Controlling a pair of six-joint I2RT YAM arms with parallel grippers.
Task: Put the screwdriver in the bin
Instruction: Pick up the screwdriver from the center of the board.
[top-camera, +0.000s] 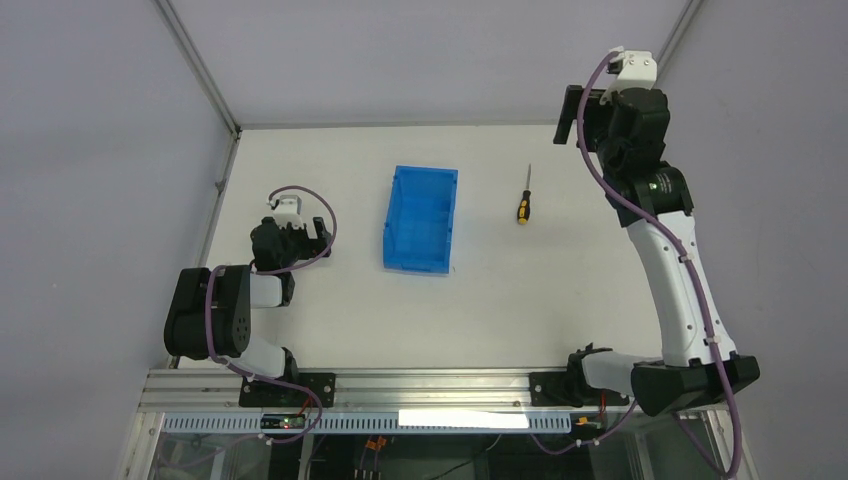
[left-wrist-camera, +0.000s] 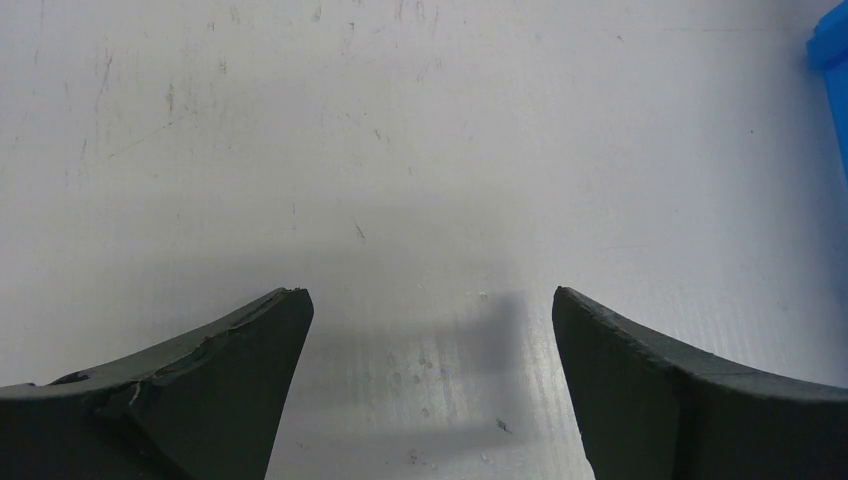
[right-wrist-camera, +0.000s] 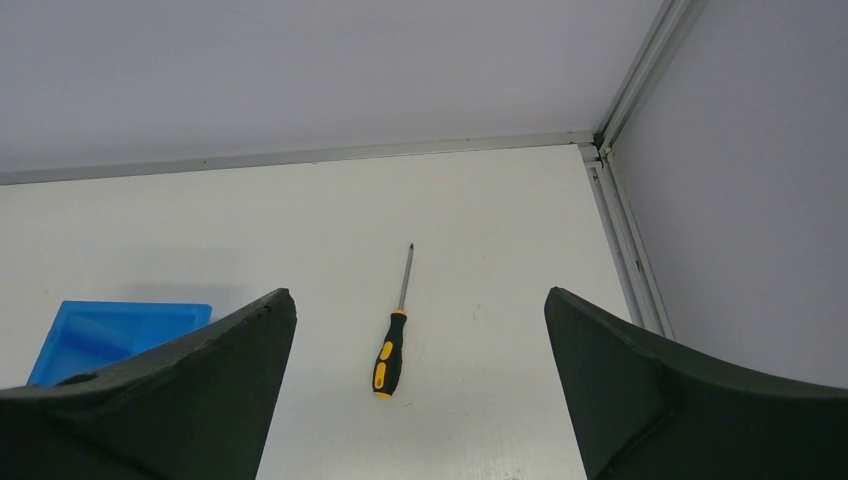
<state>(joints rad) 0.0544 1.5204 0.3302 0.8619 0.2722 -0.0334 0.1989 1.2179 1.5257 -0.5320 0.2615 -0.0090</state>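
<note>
The screwdriver (top-camera: 524, 200), black-and-yellow handle and thin dark shaft, lies on the white table right of the bin (top-camera: 421, 218), tip pointing away from me. The bin is a translucent blue rectangle standing upright and looks empty. My right gripper (top-camera: 585, 118) is open, raised high at the far right above and beyond the screwdriver. In the right wrist view the screwdriver (right-wrist-camera: 392, 340) lies well below, between the spread fingers (right-wrist-camera: 418, 295), and the bin's corner (right-wrist-camera: 110, 335) shows at lower left. My left gripper (top-camera: 300, 235) is open and empty, low over the table left of the bin.
The table (top-camera: 500, 320) is bounded by metal frame rails and grey walls at the back and sides. In the left wrist view (left-wrist-camera: 428, 292) only scuffed table shows, with the bin's edge (left-wrist-camera: 835, 60) at the upper right. Both arm bases sit on the near rail.
</note>
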